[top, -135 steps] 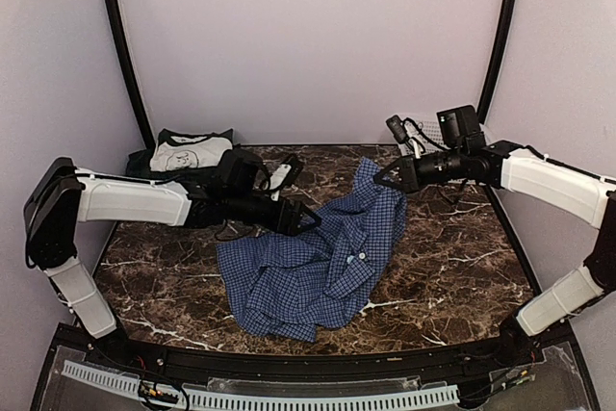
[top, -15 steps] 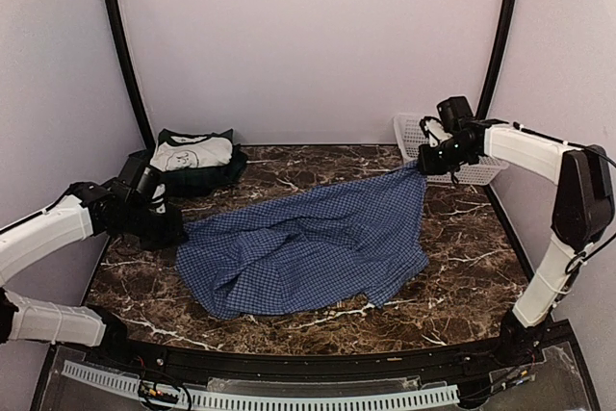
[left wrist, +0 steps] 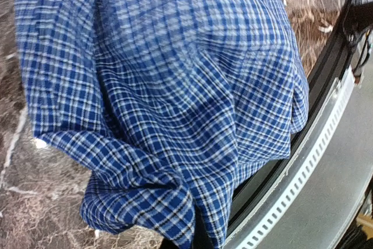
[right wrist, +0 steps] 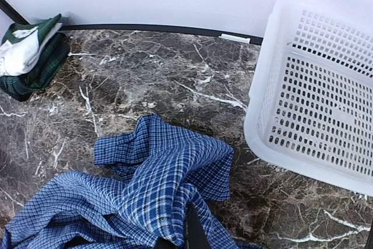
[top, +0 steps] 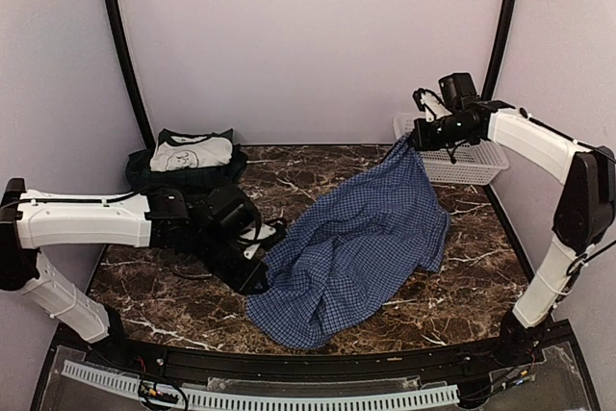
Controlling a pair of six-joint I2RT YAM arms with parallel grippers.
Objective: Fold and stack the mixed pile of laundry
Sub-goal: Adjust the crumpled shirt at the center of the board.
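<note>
While the right gripper pinches the shirt aloft near the basket, the left gripper clamps its lower edge.

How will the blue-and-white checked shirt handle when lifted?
Likely floppy: the blue-and-white checked shirt drapes in soft folds from its raised corner. Probably light, as thin cloth bunches easily. Its trailing hem may drag on the marble-patterned tabletop.

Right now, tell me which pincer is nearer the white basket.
Right. The right pincer, shut on the blue check shirt, hangs right beside the white basket; the left pincer grips the shirt's other end, far across toward the front left.
</note>
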